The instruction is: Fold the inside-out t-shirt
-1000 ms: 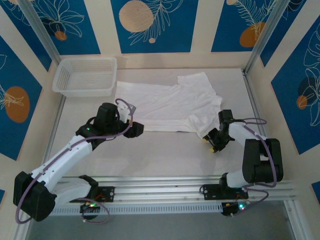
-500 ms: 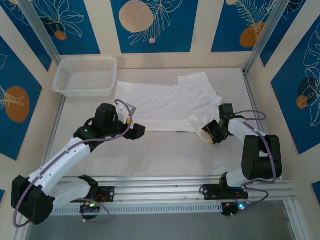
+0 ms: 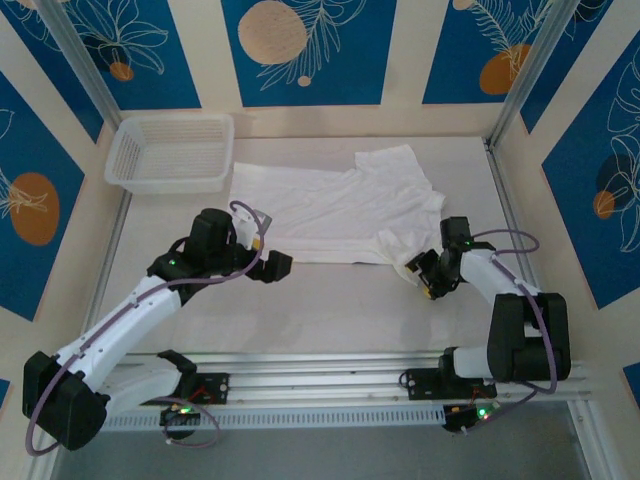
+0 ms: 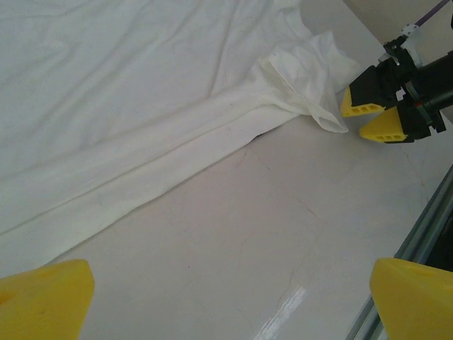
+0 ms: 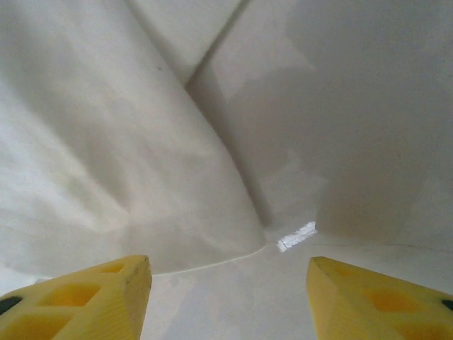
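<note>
Seen from above, the t-shirt spread on the far half of the table, just right of the basket; lies with its long axis left to right, its near edge doubled over into a straight fold facing both arms; looks plain white, soft and lightly creased, with a bunched corner sticking out at the near right end. Judged to hang on that near edge for the coming move: sits just beyond the left gripper, toward the far side, with bare tabletop below; sits just ahead of the right gripper, almost touching at the bunched corner, so closer on the right side than on the left. Holding nothing in either: spread to full width on the left, fingertips at opposite edges of the left wrist view; parted to a middling gap on the right, cloth in front and none in the gap. Probably calls for pinching the fold at both ends together; risks catching only one layer.
</note>
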`<act>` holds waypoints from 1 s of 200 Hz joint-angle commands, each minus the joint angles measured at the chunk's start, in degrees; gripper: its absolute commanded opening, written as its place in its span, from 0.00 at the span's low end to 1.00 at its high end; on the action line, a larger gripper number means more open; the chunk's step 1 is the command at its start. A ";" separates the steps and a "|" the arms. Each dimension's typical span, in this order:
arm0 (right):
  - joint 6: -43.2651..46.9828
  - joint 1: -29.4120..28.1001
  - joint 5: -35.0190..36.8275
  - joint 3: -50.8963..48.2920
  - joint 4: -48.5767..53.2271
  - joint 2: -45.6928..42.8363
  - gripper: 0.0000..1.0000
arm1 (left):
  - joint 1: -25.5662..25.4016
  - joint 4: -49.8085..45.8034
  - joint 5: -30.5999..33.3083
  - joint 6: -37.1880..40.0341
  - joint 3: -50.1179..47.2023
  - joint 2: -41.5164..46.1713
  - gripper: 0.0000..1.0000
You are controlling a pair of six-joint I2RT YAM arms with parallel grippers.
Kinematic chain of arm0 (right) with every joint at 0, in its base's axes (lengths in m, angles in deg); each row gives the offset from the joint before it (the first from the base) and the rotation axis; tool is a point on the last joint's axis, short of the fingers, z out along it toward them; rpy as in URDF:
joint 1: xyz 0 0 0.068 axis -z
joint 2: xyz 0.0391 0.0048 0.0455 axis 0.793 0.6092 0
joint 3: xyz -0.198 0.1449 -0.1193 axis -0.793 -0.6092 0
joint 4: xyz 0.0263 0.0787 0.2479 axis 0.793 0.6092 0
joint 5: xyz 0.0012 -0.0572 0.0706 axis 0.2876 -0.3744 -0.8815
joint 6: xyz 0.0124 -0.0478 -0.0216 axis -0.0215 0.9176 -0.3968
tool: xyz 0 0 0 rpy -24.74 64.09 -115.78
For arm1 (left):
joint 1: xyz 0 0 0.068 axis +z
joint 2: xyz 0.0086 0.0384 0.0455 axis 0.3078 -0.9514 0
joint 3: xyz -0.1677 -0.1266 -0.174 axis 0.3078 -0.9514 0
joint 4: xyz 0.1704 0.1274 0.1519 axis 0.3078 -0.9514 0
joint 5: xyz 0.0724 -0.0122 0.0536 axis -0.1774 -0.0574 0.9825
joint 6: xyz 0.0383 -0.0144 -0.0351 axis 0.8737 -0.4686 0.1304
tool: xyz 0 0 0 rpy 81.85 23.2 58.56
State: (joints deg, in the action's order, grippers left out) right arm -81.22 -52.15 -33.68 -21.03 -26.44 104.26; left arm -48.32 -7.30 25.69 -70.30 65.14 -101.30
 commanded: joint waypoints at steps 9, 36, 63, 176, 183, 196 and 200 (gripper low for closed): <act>0.22 -0.56 -1.85 1.47 -1.26 2.95 0.55 | -0.77 -1.09 -0.37 0.59 -0.42 0.64 1.00; -0.10 -0.56 -2.39 2.48 -3.14 5.97 0.47 | -0.76 -0.70 0.05 -0.03 -0.86 0.55 1.00; -0.16 -0.65 -3.17 3.38 -4.32 8.27 0.33 | -0.81 -0.69 0.11 -0.42 -1.12 0.73 1.00; 1.70 -0.81 -4.54 10.40 0.23 -0.44 0.00 | -0.81 -0.93 0.71 -0.84 -0.76 0.37 0.99; 1.61 -0.39 -4.48 12.68 0.29 0.09 0.00 | -0.80 -0.82 0.71 -0.81 -0.69 0.29 1.00; 2.09 0.43 -4.11 18.91 1.13 3.59 0.00 | -0.81 -0.95 0.68 -0.89 -0.53 0.19 1.00; 2.40 0.66 -4.07 21.10 1.45 5.20 0.00 | -0.81 -1.05 0.80 -0.92 -0.51 0.20 0.99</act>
State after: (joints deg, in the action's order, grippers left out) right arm -79.51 -52.68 -36.52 -10.26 -25.87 105.81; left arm -48.50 -7.72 25.97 -70.52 64.73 -101.30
